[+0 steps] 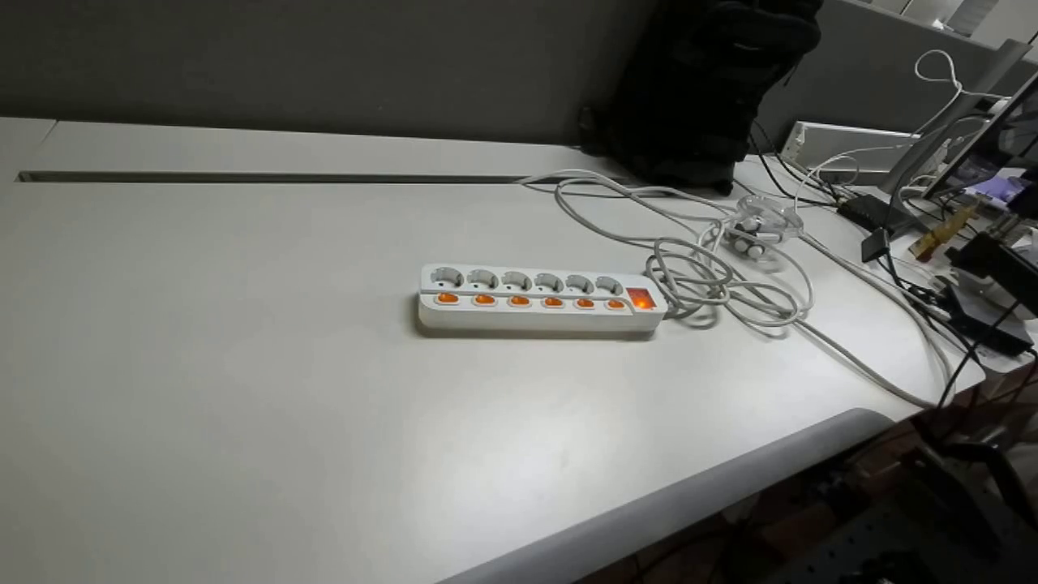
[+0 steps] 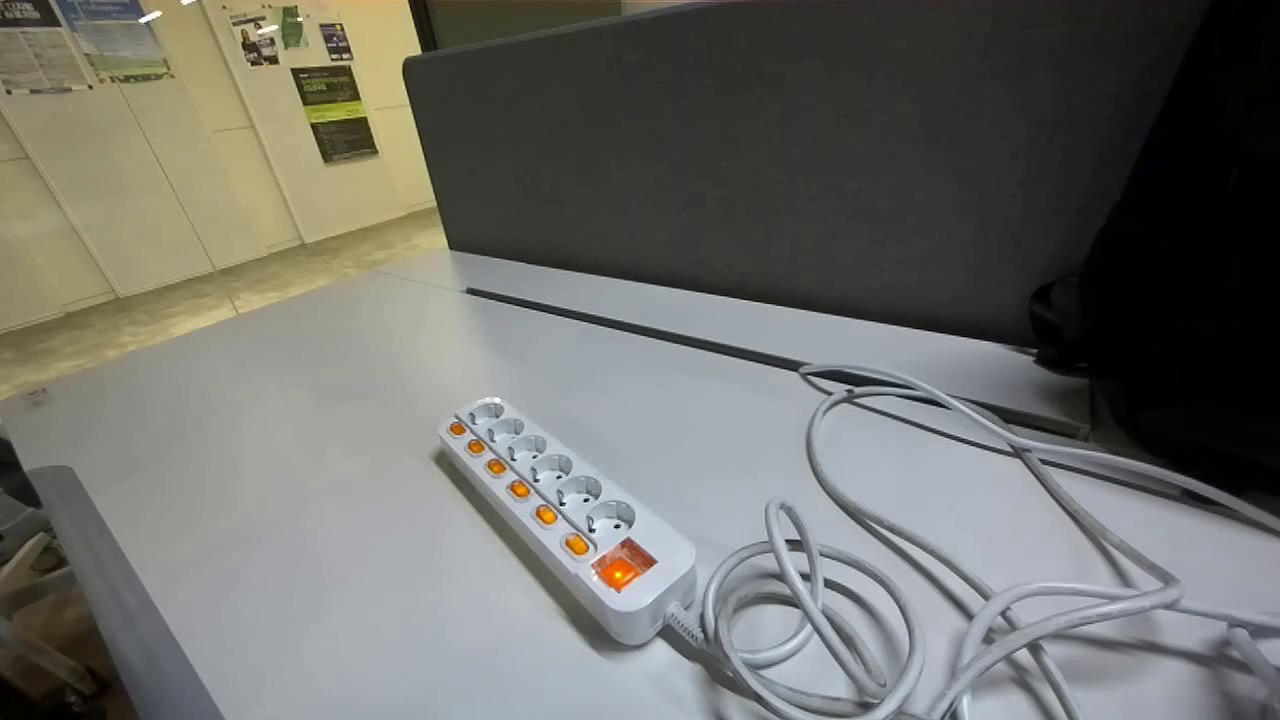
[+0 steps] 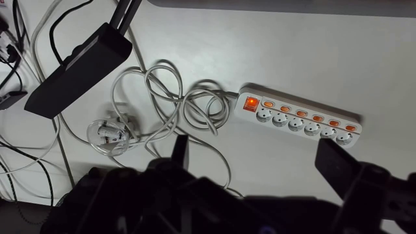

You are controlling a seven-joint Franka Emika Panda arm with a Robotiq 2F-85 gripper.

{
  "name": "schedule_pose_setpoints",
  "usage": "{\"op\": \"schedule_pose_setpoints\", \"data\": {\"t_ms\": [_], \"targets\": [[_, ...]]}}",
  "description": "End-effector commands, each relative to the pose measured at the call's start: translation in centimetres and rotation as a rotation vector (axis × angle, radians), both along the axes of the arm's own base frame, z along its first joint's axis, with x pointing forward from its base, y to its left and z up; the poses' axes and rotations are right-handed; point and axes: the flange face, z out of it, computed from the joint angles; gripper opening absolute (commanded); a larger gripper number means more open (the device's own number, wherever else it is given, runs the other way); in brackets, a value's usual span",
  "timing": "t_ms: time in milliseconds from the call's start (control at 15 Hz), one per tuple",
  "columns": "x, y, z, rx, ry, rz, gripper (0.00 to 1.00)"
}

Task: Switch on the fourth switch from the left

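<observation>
A long white power strip point(image 1: 535, 320) lies flat on the table in both exterior views point(image 2: 640, 520) and in the wrist view point(image 3: 292, 126). It has a row of sockets and a row of small orange-red buttons. The fourth switch point(image 1: 554, 302), counted from the cable-free end, also shows in an exterior view point(image 2: 519, 489) and in the wrist view point(image 3: 301, 113). A larger red switch point(image 3: 251, 104) at the cable end glows. My gripper point(image 3: 253, 139) is open and empty, its fingers wide apart. In the wrist view one fingertip overlaps the strip's socket edge.
A coiled grey cable point(image 1: 693, 280) lies at the strip's cable end. A clear round container point(image 3: 109, 137) with small items stands among the cables. A black box-shaped device point(image 3: 78, 71) shows in the wrist view. A black backpack point(image 1: 689, 89) leans on the dark partition point(image 1: 324, 65).
</observation>
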Motion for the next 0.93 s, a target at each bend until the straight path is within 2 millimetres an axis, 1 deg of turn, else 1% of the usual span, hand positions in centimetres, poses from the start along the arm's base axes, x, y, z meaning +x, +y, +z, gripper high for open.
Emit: {"op": "schedule_pose_setpoints", "data": {"t_ms": [0,133,267,600,800,867], "targets": [[1.1,0.5,-1.1,-0.009,-0.001,-0.004,1.0],[2.2,1.4,-2.8,-0.016,0.001,0.006,1.0],[3.4,3.0,-5.2,-0.03,0.005,0.03,1.0],[6.8,8.0,-11.5,-0.075,-0.015,0.085,1.0],[9.0,11.1,-15.6,-0.091,0.004,0.118,1.0],[9.5,12.0,-16.6,-0.097,0.011,0.13,1.0]]}}
